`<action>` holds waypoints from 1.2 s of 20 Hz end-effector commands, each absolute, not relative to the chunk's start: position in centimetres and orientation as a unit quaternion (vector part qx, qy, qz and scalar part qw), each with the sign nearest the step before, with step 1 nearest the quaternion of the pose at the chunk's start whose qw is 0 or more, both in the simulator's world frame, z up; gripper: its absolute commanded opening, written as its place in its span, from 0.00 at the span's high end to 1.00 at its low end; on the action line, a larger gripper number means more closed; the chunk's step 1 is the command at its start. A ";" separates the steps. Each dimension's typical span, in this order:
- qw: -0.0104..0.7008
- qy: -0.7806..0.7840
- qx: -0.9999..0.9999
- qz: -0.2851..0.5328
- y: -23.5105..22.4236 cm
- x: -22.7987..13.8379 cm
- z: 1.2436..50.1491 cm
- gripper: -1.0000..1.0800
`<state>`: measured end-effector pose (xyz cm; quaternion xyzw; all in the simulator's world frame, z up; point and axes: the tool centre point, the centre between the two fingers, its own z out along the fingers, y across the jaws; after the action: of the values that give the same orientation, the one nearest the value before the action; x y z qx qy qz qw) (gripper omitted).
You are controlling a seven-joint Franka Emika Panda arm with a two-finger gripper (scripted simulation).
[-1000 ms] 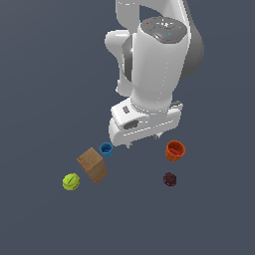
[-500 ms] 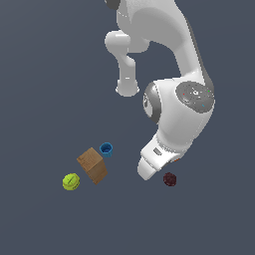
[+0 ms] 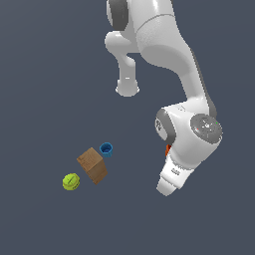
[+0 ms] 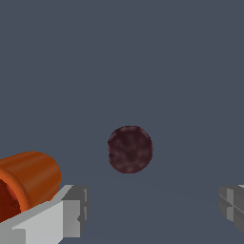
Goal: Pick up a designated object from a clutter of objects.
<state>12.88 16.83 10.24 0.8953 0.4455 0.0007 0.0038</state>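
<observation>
The pick is judged to be at the approach stage: nothing has been grasped and nothing lifted. In the wrist view the tool is seen spread wide, with one finger beside the orange-red cup and the other finger well apart from it at the opposite edge of the picture; nothing is held between them. The maroon lump, dark, round and bumpy, is seen resting on the grey desk ahead of the open fingers, roughly on the line between them, touched by neither.

In the exterior view the lump is hidden behind the arm's wrist (only a sliver of the cup shows at its edge). The brown box, the blue cup and the lime-green round object are seen grouped towards the exterior view's left, well apart from the tool.

What is left, by this judgement: the fingers are to be brought around the lump, closed on it without the cup being caught, and the lump raised clear of the desk
</observation>
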 end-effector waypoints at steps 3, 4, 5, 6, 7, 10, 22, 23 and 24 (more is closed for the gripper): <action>0.001 0.470 0.883 0.000 18.0 13.0 8.5 0.04; 0.001 0.473 0.881 0.000 18.2 13.0 8.3 0.04; 0.000 0.475 0.880 0.000 18.3 13.0 8.1 0.04; 0.000 0.477 0.879 0.000 18.4 13.0 8.0 0.04; 0.000 0.478 0.878 0.000 18.5 13.0 7.9 0.04; 0.000 0.477 0.879 -0.001 18.4 12.9 7.9 0.04; 0.000 0.479 0.878 0.000 18.5 12.9 3.2 0.04; 0.000 0.479 0.878 0.000 18.5 12.9 2.9 0.04; 0.000 0.479 0.878 0.000 18.5 12.9 2.8 0.04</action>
<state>13.18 18.54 3.72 0.8782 0.4782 0.0042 0.0011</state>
